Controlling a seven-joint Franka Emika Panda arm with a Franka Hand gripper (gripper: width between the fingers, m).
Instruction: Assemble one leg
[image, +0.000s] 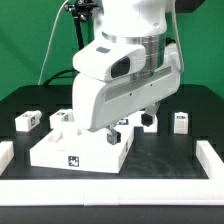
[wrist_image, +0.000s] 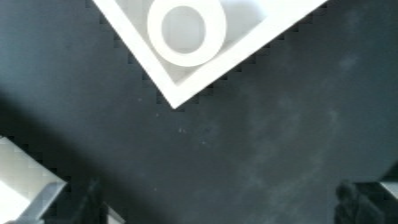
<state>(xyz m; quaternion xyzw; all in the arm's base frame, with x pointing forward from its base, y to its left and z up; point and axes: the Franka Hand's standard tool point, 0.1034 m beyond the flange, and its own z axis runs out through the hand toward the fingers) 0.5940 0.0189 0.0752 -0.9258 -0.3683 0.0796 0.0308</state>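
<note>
Three small white legs with tags stand on the black table in the exterior view: one at the left (image: 27, 121), one behind the panel (image: 62, 117), one at the right (image: 181, 122). The large white square panel (image: 78, 148) lies at the front left; one of its corners, with a round socket (wrist_image: 187, 30), shows in the wrist view. My gripper (wrist_image: 217, 205) is open and empty, its dark fingers (wrist_image: 63, 205) wide apart over bare table just off that corner. In the exterior view the arm's body hides most of the gripper (image: 128, 128). No leg shows in the wrist view.
A white raised border runs along the table's front (image: 110, 188) and both sides (image: 212, 156). A white edge (wrist_image: 15, 180) shows beside one finger in the wrist view. A green backdrop stands behind the table.
</note>
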